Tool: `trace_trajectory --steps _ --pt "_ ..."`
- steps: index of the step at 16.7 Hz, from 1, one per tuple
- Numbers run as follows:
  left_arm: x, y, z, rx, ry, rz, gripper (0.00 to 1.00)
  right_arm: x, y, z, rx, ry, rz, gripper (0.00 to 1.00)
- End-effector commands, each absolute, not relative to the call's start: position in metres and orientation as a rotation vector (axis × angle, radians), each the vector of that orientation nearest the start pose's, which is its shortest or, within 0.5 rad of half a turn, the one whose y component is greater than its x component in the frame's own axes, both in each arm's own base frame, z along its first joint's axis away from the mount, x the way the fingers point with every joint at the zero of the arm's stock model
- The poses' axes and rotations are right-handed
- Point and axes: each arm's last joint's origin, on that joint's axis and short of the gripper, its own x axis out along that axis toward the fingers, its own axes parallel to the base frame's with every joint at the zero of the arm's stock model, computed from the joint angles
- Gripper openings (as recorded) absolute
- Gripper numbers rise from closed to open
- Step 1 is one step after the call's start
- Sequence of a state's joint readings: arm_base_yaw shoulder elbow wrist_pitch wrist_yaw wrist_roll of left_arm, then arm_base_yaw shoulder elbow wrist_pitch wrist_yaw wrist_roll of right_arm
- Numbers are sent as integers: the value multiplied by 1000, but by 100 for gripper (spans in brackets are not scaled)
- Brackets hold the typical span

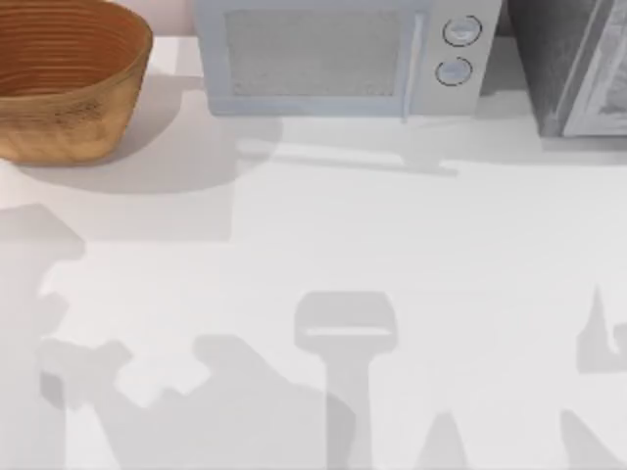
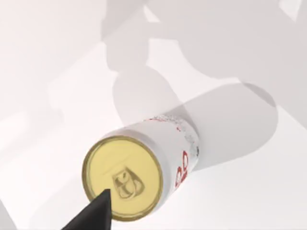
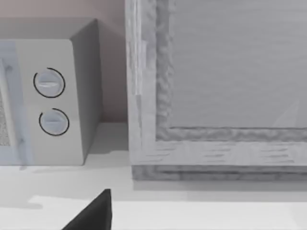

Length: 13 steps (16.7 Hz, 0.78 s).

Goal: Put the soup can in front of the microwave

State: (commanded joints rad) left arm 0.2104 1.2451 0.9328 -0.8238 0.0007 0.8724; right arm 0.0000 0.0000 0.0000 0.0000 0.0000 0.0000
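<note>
The white table (image 1: 323, 235) is lying bare through the lower frame of the top view, crossed by grey arm shadows. At upper left a basket (image 1: 59, 78) is sitting, the microwave (image 1: 338, 57) at upper centre, a dark appliance (image 1: 578, 64) at upper right. The can (image 2: 139, 167) is standing just under the left wrist camera; whether either gripper is open I cannot tell.

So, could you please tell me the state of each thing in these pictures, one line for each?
soup can: upright on the table, gold top up, not gripped.
microwave: door shut, standing at the table's far edge.
darker grey appliance: door shut, beside the microwave on its right.
basket: upright at the far left.
left gripper finger: above the can.
</note>
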Motion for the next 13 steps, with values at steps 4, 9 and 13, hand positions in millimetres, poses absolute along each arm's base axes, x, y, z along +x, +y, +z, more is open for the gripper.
trace_trajectory --steps 4,9,13 --pt "279 84 236 679 1335 -491 100 106 -1 160 0 0 0 100" --pt "317 120 220 642 1461 -618 100 106 -1 160 0 0 0 100" --pt "322 125 217 629 1477 -629 100 106 -1 160 0 0 0 100"
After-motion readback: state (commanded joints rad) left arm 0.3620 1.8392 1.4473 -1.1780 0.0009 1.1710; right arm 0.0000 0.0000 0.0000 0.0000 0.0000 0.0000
